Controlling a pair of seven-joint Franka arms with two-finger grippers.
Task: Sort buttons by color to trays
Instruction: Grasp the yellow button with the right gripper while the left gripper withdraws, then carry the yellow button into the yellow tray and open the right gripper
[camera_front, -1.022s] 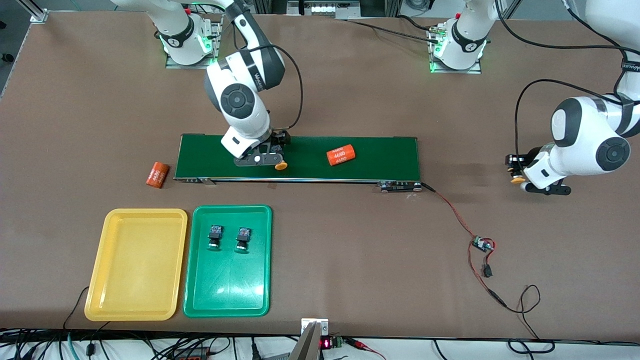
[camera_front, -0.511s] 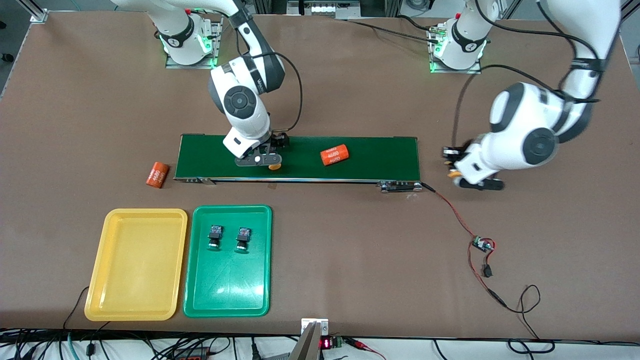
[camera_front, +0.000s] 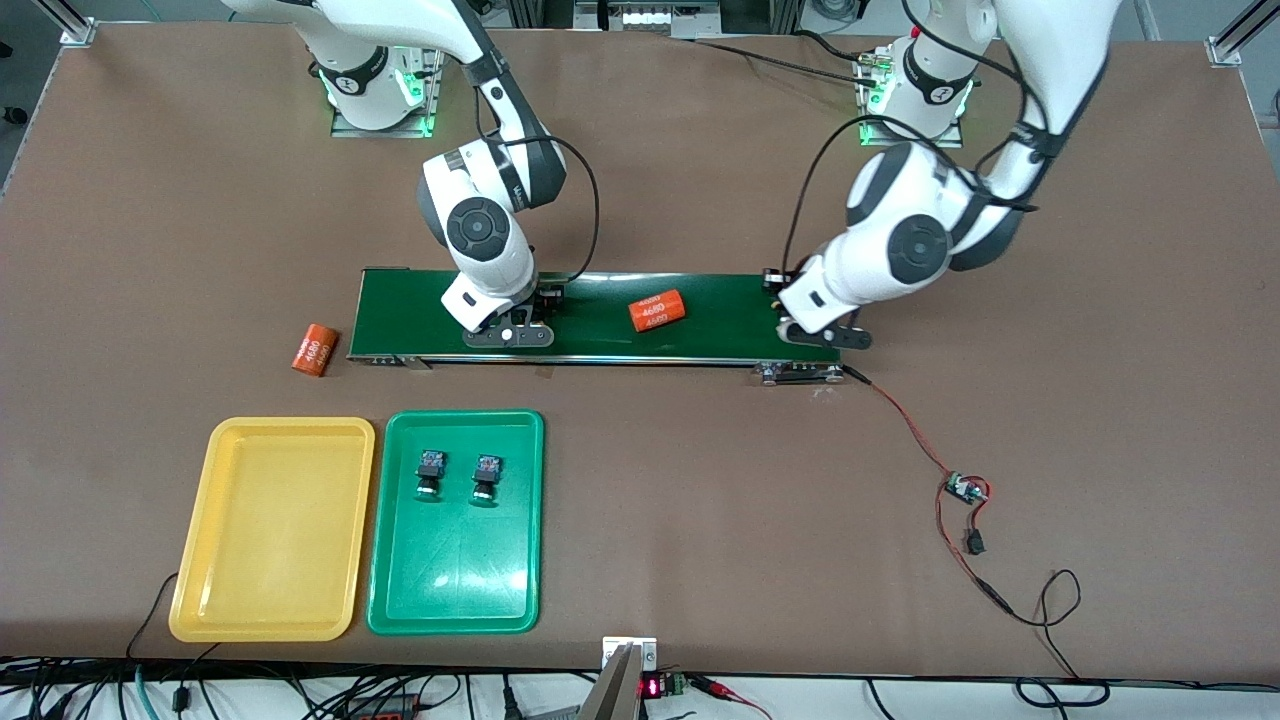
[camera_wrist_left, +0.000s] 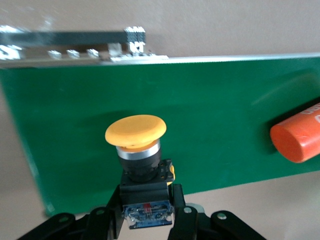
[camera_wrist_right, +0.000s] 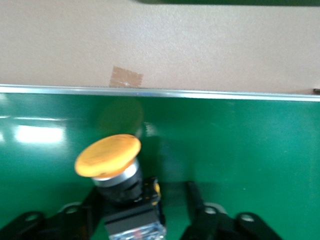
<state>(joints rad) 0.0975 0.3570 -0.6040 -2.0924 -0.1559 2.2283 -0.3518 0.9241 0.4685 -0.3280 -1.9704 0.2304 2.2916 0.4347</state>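
Observation:
Two green-capped buttons (camera_front: 429, 472) (camera_front: 486, 476) lie in the green tray (camera_front: 455, 580). Beside it stands the yellow tray (camera_front: 272, 560), with nothing in it. My left gripper (camera_front: 812, 338) (camera_wrist_left: 148, 194) hangs over the conveyor belt's (camera_front: 730, 320) end and is shut on a yellow-capped button (camera_wrist_left: 135, 131). My right gripper (camera_front: 508, 335) (camera_wrist_right: 145, 194) is down on the belt (camera_wrist_right: 240, 140) around another yellow-capped button (camera_wrist_right: 107, 155). One finger touches the button's body and the other finger (camera_wrist_right: 196, 197) stands apart from it. In the front view both yellow buttons are hidden by the hands.
An orange cylinder (camera_front: 655, 311) (camera_wrist_left: 297, 137) lies on the belt between the two grippers. Another (camera_front: 315, 349) lies on the table off the belt's end toward the right arm. A small circuit board (camera_front: 965, 490) with red and black wires trails from the belt.
The left arm has swung in from the table's end to over the belt with its button. The right gripper's jaws have narrowed around the other button. The belt's cylinder moved toward the right arm.

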